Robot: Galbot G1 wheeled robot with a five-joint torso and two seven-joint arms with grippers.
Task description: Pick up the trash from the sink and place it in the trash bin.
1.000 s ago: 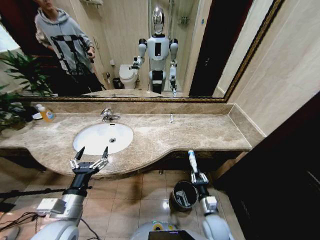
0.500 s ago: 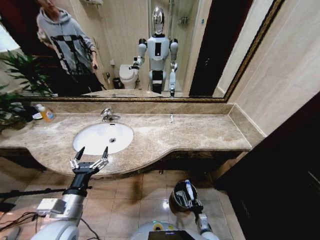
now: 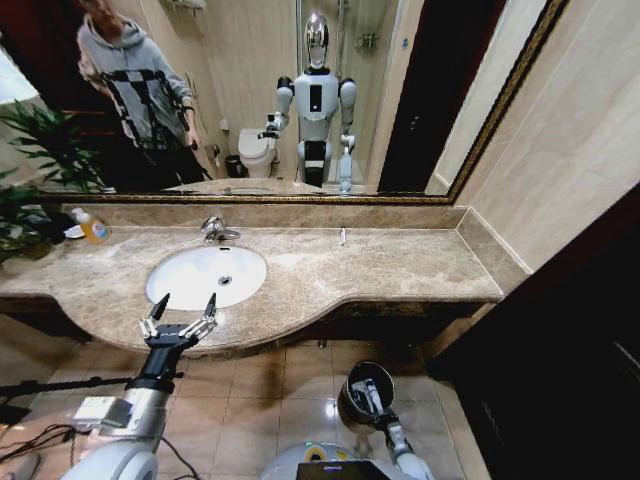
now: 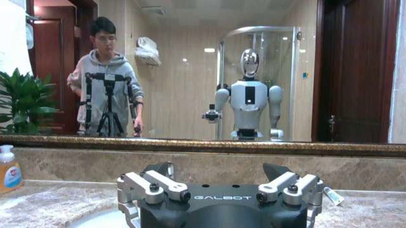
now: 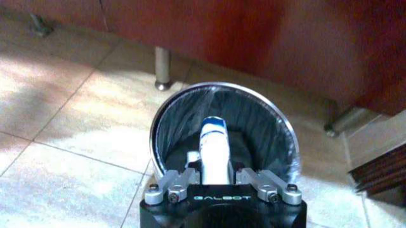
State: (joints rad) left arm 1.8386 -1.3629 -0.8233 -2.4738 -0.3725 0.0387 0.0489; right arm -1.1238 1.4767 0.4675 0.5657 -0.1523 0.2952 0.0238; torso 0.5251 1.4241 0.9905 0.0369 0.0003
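My right gripper (image 5: 214,175) is shut on a piece of trash, a white tube (image 5: 213,142) with a blue tip. It holds the tube over the mouth of the round dark trash bin (image 5: 166,110) with the shiny rim. In the head view the right gripper (image 3: 377,408) is low, at the trash bin (image 3: 347,390) on the floor. My left gripper (image 3: 185,306) stands open at the counter's front edge, just before the white oval sink (image 3: 190,272). The left gripper (image 4: 219,172) has nothing between its fingers. Another small white tube (image 3: 342,237) lies at the back of the counter.
An orange soap bottle (image 3: 93,229) stands at the counter's far left beside a plant (image 3: 30,160). The chrome faucet (image 3: 214,230) sits behind the basin. A dark cabinet (image 3: 560,340) closes off the right side. The floor around the bin is tiled.
My right arm has gone down with the tube, from beside the counter's front edge to the bin's mouth. The left arm has stayed still.
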